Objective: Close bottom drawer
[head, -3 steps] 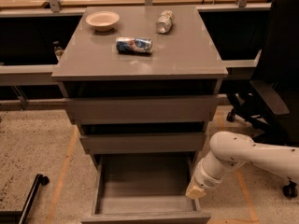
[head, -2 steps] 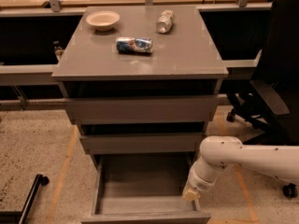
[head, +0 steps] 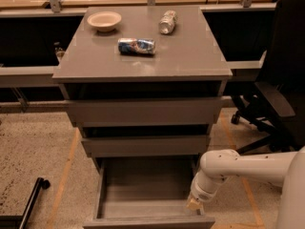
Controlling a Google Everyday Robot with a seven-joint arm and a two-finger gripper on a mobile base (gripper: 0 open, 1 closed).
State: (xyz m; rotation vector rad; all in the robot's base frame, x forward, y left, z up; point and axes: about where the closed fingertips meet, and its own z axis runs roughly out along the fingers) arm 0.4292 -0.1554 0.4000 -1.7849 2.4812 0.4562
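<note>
A grey cabinet (head: 143,56) has three drawers. The bottom drawer (head: 147,218) is pulled far out and its inside looks bare. The middle drawer (head: 145,146) and top drawer (head: 143,111) are nearly flush. My white arm (head: 248,168) comes in from the right. My gripper (head: 194,203) is low at the bottom drawer's front right corner, by its front panel.
On the cabinet top lie a cream bowl (head: 104,20), a blue can (head: 137,46) on its side and a silver can (head: 167,22). A black office chair (head: 279,89) stands close on the right. A black bar with a wheel (head: 29,202) lies on the floor at left.
My arm has moved down, bringing the gripper closer to the drawer's front right corner. The drawer has not visibly moved.
</note>
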